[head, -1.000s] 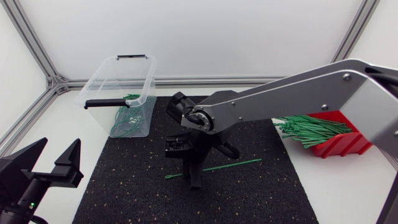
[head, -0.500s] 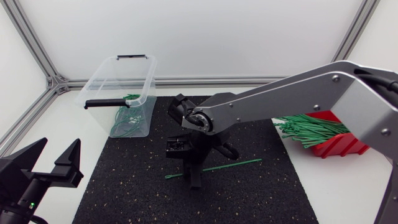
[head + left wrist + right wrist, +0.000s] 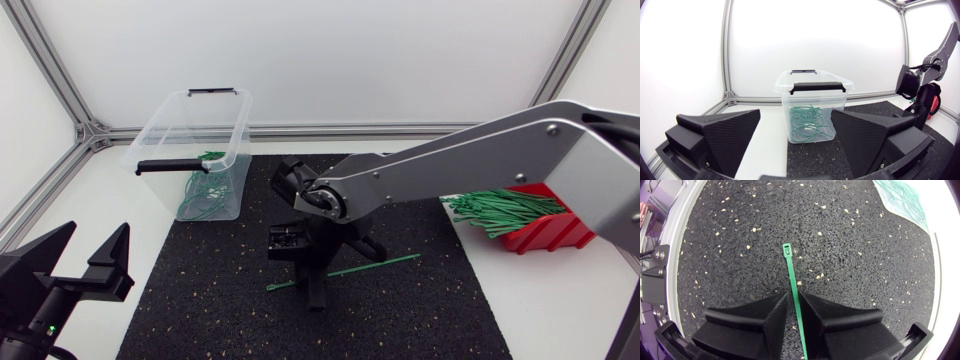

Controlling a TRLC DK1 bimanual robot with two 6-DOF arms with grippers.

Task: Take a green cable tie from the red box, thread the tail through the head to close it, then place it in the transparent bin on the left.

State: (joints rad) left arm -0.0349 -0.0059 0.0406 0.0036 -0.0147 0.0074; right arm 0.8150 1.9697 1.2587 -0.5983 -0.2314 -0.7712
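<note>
The tie point(image 3: 791, 272) is pinched flat on the mat point(image 3: 865, 270) between the nearly closed fingers of the right gripper point(image 3: 794, 296) — its head lying just ahead of them — while the left gripper point(image 3: 796, 114) is held spread wide, empty, facing the bin point(image 3: 812, 92).

right arm point(image 3: 450, 165) across mat point(image 3: 200, 290), bin point(image 3: 175, 125) beside

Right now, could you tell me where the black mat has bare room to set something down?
Free: the mat near-left, between the left tool and the right tool, and its near-right corner, this side of the green cable tie. Crowded: mid-mat and around the transparent bin.
</note>
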